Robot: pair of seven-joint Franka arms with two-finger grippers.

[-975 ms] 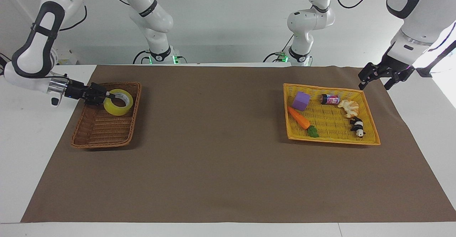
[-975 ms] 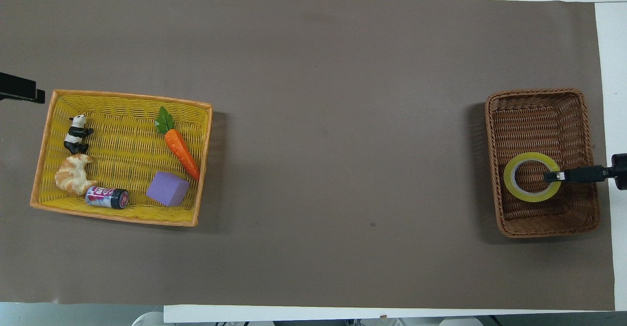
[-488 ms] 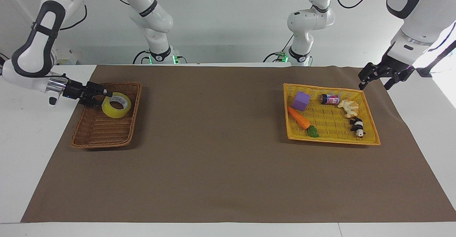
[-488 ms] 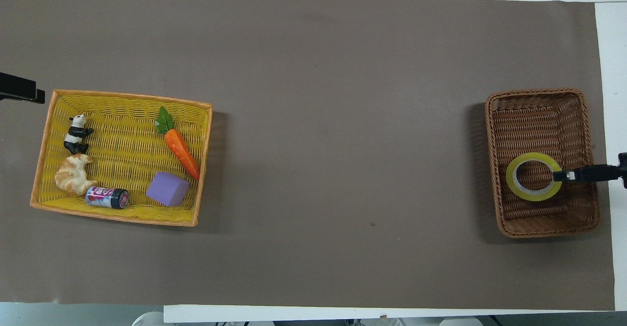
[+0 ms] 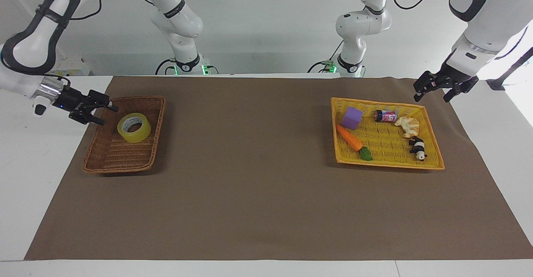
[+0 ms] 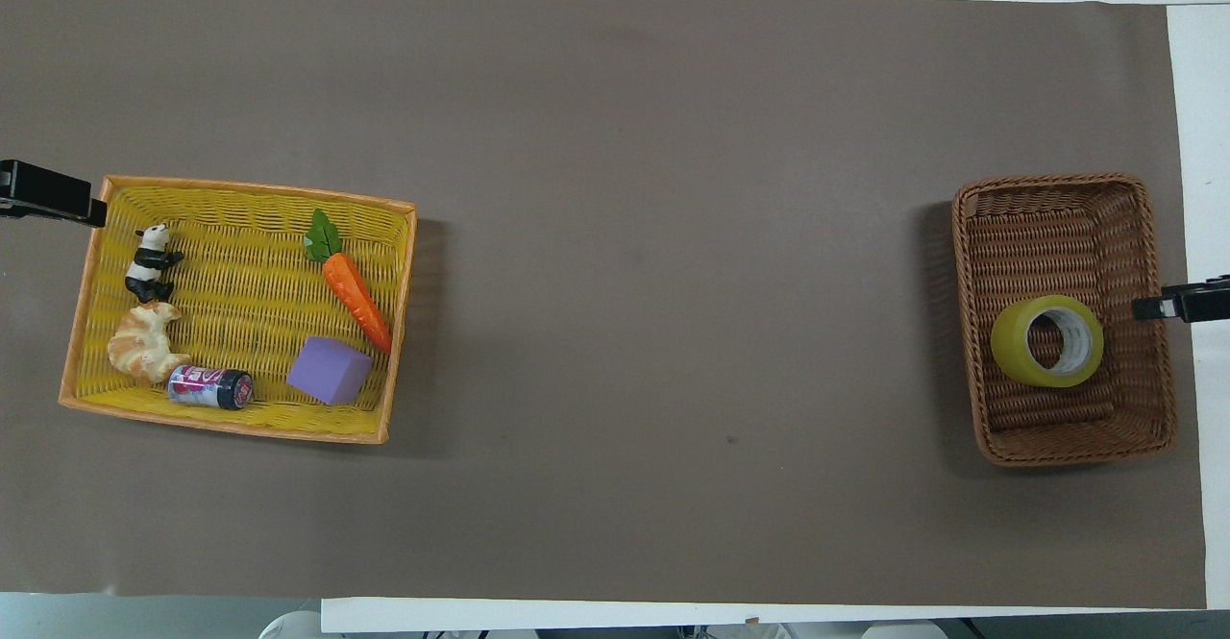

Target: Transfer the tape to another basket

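The right gripper [image 5: 102, 113] hangs at the left edge of the facing frame, just over the outer rim of the basket [image 5: 99, 148] at the right arm's end of the desk [image 5: 258, 193]. Its jaws stand spread and hold nothing, clear of the tape [image 5: 134, 127]. The left gripper [image 5: 433, 91] hovers at the upper right of that frame, over the corner of the yellow tray-basket [image 5: 387, 164], its jaws also parted and empty.

There are two baskets, one brown and one yellow. One roll of tape lies in the brown one, toward its end nearer to the robots; in the overhead frame [image 6: 1047, 341] it sits at the middle right. The yellow tray holds five things, one of each: a purple block [image 5: 352, 117], a small can [image 5: 386, 116], a croissant [image 5: 408, 126], a carrot [image 5: 352, 140] and a panda figure [image 5: 417, 148].

The tape is a wide yellow translucent ring, tipped slightly so its white printed core shows
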